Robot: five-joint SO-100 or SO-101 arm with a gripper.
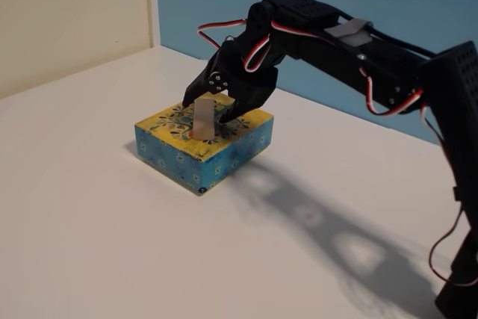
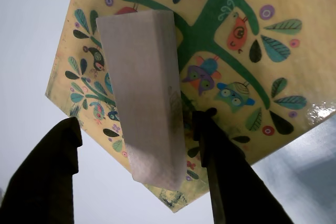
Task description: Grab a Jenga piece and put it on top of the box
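1. Fixed view: the block (image 1: 203, 118) stands upright on its end on the yellow top of the box (image 1: 224, 146), toward the box's left half.
2. The box sits flat on the white table (image 1: 89, 214), its blue patterned sides facing the camera.
3. The black arm (image 1: 358, 57) reaches in from the right, and the gripper (image 1: 206, 110) hangs over the box with its 2 fingers either side of the block.
4. In this view, 1 finger (image 1: 196, 93) points down at the block's upper left, and the other sits low on its right, near the box top.
5. Wrist view: the block (image 2: 147, 98) rises toward the camera from the box's (image 2: 273, 51) tree-and-bird pattern.
6. The gripper (image 2: 142, 129) is part open. Its left finger (image 2: 50, 177) stands clearly apart from the block, with white table showing between them.
7. The right finger (image 2: 226, 171) is just beside the block's right edge; I cannot tell whether it touches.
8. Nothing is clamped: the block stands on the box by itself.
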